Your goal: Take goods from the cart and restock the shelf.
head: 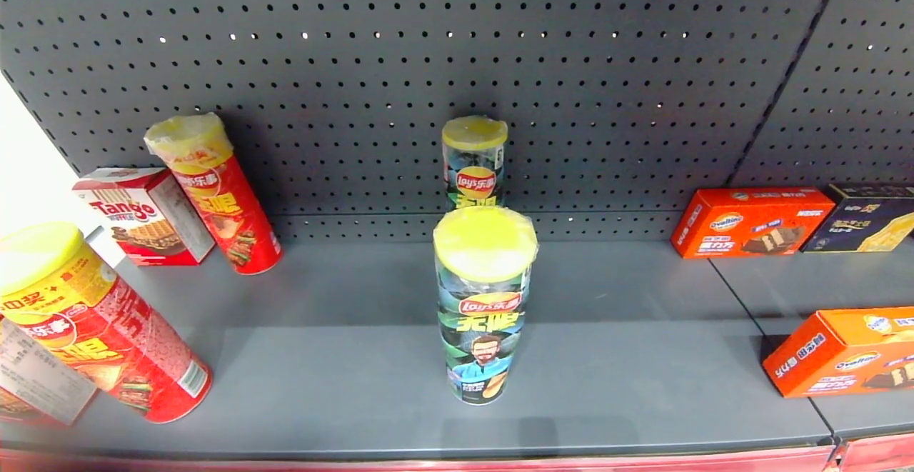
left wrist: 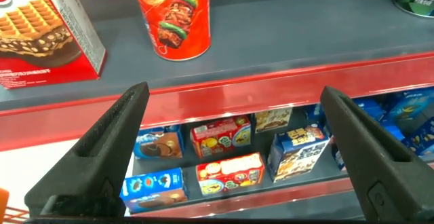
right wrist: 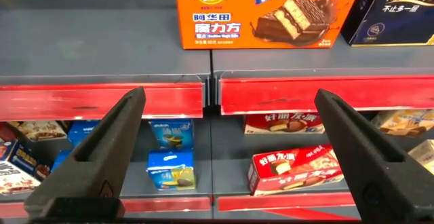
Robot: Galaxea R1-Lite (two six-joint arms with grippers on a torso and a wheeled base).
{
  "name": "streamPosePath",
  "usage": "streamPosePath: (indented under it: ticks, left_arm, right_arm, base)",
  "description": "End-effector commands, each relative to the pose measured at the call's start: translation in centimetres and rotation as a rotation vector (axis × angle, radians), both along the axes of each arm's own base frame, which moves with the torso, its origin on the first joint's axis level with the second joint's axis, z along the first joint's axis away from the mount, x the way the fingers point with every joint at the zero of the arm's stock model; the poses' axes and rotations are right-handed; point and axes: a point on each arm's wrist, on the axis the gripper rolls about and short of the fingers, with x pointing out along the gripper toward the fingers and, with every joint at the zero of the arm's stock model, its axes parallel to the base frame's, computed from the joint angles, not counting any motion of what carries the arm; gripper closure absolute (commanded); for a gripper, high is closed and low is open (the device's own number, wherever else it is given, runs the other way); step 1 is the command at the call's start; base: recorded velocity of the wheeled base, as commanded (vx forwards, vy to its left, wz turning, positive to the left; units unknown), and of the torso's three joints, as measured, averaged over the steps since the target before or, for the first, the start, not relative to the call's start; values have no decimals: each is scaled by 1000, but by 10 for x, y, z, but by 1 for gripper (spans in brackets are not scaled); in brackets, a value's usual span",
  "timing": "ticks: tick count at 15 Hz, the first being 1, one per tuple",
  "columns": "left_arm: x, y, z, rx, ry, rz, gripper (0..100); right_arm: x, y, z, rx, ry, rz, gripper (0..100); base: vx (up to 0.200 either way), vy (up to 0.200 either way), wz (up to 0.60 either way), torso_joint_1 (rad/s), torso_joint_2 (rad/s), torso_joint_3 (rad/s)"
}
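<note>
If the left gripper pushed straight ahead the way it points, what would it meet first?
Probably the red front strip of the shelf: it lies across the gap between the open jaws of the left gripper. Depth is unclear; slightly lower, it would pass beneath toward the small boxes below.

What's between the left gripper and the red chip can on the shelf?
Only the shelf's front edge. The open left gripper faces the shelf's red front edge; the red chip can stands just behind it, wafer box beside it.
</note>
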Motion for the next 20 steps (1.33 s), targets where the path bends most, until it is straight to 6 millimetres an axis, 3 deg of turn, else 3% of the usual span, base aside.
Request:
streamPosePath:
  ticks: [1, 11, 20]
  left_arm:
    - [0, 0, 0, 2, 1, -1, 0]
    - [0, 0, 0, -4, 2, 2, 0]
    - [0, 0, 0, -2, 2, 1, 0]
  right_arm:
    - [0, 0, 0, 0, 1, 0, 0]
    - [0, 0, 0, 0, 1, 0, 0]
    - [0, 0, 0, 0, 1, 0, 0]
  base:
    - [0, 0, 0, 0, 0, 0]
    - [0, 20, 0, 0, 0, -1]
    - [-89, 0, 0, 4, 3, 2]
